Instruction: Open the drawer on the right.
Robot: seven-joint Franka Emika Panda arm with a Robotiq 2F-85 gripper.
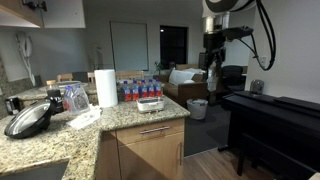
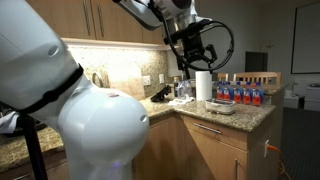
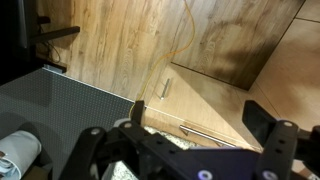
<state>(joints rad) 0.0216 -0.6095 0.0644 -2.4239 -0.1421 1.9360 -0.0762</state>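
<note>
The drawer [image 1: 155,131] has a light tan wood front and a long silver bar handle. It sits shut under the granite counter's end. My gripper [image 1: 211,68] hangs high in the air, well above and beyond the counter, and is apart from the drawer. It also shows above the counter in an exterior view [image 2: 195,62]. In the wrist view I look down on the drawer front [image 3: 193,126] and its handle [image 3: 208,136], far below my gripper [image 3: 200,115]. The jaws are wide apart and empty.
The granite counter [image 1: 120,118] holds a paper towel roll [image 1: 106,87], water bottles [image 1: 140,88], a small metal dish [image 1: 150,103] and a dark pan [image 1: 30,120]. A taller cabinet door [image 1: 160,160] is below the drawer. A black piano [image 1: 275,125] stands nearby.
</note>
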